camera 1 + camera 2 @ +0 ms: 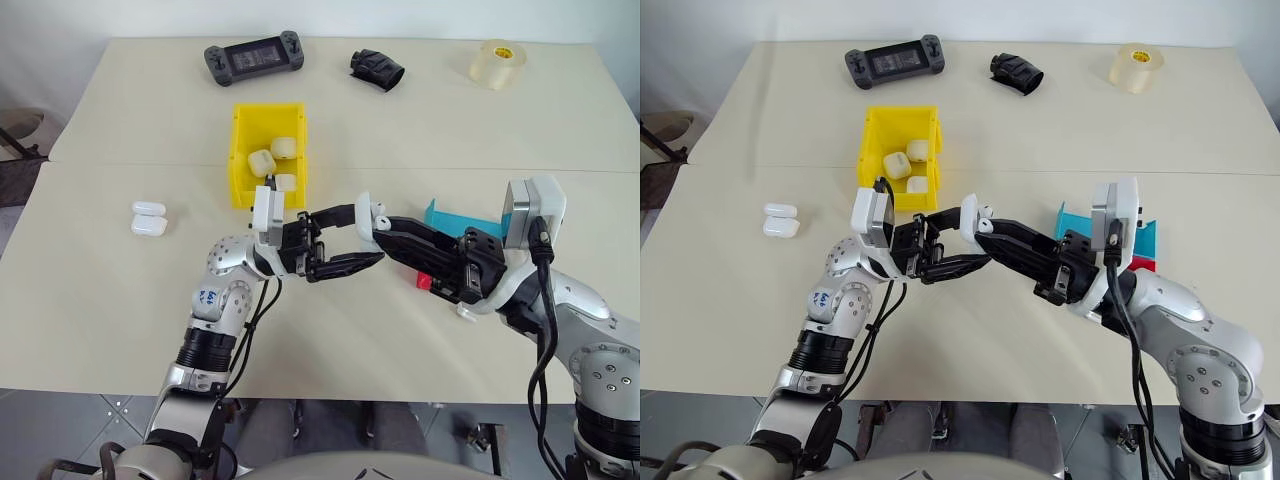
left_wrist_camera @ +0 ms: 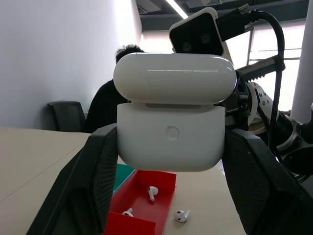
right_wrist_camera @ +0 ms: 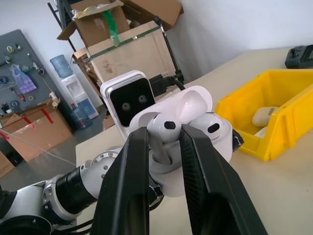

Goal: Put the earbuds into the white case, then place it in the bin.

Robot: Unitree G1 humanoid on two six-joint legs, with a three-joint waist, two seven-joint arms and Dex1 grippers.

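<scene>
The left gripper [image 1: 345, 240] is clenched on the small glossy white rounded-rectangle case [image 2: 171, 134], whose hinged lid [image 2: 174, 78] is flipped up; the case body is clamped between the two black fingers [image 2: 83, 191] above the middle of the cream tabletop [image 1: 120, 300]. The right gripper [image 3: 164, 147] is closed on a tiny glossy white stemmed earbud [image 3: 162, 129], pinched between its black fingers at the open mouth of the case. A second white earbud [image 3: 211, 126] is seated in the case beside it.

Behind the grippers, the bright yellow rectangular plastic bin [image 1: 240, 150] with upright walls is seen holding three closed white cases [image 1: 262, 161]. One more white case lies open on the table, well apart from the bin on the robot's left.

In the left wrist view, a red open tray [image 2: 146, 196] is shown containing two loose earbuds [image 2: 152, 192], with a third earbud [image 2: 182, 215] lying on the table just beside it. A teal tray [image 1: 455, 218] stands next to the red one.

At the far edge of the table lie a black handheld game controller [image 1: 254, 57], a black crumpled item [image 1: 377, 69] and a translucent tape roll [image 1: 498, 63].
</scene>
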